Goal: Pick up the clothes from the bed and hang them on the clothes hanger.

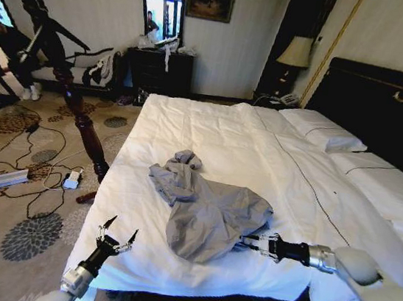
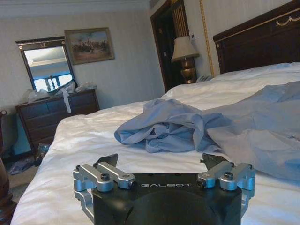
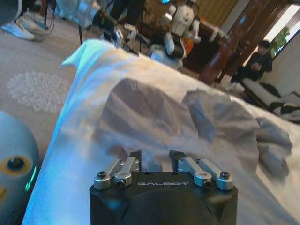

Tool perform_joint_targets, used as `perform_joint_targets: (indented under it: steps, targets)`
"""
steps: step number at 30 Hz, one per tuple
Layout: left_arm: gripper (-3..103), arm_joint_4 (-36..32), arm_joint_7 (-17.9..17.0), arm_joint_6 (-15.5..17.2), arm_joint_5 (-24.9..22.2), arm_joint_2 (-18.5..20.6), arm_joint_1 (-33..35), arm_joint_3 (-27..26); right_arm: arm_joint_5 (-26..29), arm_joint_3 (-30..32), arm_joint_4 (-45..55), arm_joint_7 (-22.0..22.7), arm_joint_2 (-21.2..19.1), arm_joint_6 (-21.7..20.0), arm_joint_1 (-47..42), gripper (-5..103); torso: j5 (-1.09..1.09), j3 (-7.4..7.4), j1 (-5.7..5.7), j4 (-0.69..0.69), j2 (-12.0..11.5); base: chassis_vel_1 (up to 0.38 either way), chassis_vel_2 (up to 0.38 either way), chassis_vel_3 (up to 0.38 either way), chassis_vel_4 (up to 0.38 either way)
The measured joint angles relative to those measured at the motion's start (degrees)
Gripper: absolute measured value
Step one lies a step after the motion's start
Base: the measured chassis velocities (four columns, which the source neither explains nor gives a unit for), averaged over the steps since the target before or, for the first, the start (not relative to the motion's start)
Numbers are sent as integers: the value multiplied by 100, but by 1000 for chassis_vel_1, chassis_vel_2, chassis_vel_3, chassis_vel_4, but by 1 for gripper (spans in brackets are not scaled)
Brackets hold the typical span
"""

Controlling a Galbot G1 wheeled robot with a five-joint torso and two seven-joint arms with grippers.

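Note:
The clothes, a crumpled grey-blue shirt (image 1: 205,210), lie on the near half of the bed (image 1: 211,133) on its white duvet. My right gripper (image 1: 243,241) reaches in from the right, its tip against the shirt's near right edge. In the right wrist view the right gripper (image 3: 155,157) sits low on the duvet with the shirt (image 3: 150,117) just ahead. My left gripper (image 1: 117,237) is open at the bed's near left corner, clear of the shirt. In the left wrist view the left gripper (image 2: 161,161) faces the shirt (image 2: 173,126) across bare duvet. The clothes hanger is on the dark wooden stand at the left.
A dark turned-wood coat stand (image 1: 80,112) rises from the carpet left of the bed, with cables and a power strip (image 1: 71,178) at its foot. Pillows (image 1: 323,133) and the black headboard (image 1: 385,108) lie at the far right. A dresser (image 1: 160,67) stands against the back wall.

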Motion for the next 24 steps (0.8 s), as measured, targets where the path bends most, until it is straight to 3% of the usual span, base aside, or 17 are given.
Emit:
perform_joint_targets:
  steps: [1, 3, 7, 9, 12, 15, 17, 24]
  targets:
    - [100, 5, 0, 0, 0, 1, -4, 3, -15, -36, -58, -28, -5, 0, 60, 39, 0, 0, 0, 0, 0, 0, 0, 0, 0]
    - [100, 13, 0, -1, -1, 1, -15, 11, -46, -93, -124, -47, -5, 0, 137, 39, 1, 0, 0, 0, 0, 0, 0, 0, 0]
    - [100, 73, 0, -2, -3, 8, -71, 30, -317, -285, -246, 204, 19, 58, 276, 61, 1, 0, 0, 0, 0, 0, 0, 0, 0]
    - [100, 85, 0, -1, -4, 9, -80, 34, -419, -318, -274, 266, 34, 85, 311, 61, 0, 0, 0, 0, 0, 0, 0, 0, 0]
    - [100, 164, 1, -1, -5, 12, -140, 58, -951, -490, -478, 316, 175, 241, 614, 78, 1, 0, 0, 0, 0, 0, 0, 0, 0]
    - [100, 221, 3, -2, -6, 14, -196, 75, -1073, -668, -617, 302, 255, 309, 861, 83, 0, 0, 0, 0, 0, 0, 0, 0, 0]
    - [100, 298, 3, 1, -16, 18, -270, 91, -1094, -940, -786, 301, 370, 376, 1222, 94, 0, 0, 0, -1, 0, 0, 0, 0, 0]
    - [100, 415, 8, 14, -80, 50, -350, 83, -998, -1562, -1079, 71, 651, 522, 1962, 102, 0, 0, 0, 2, -1, 0, 0, 0, 0]
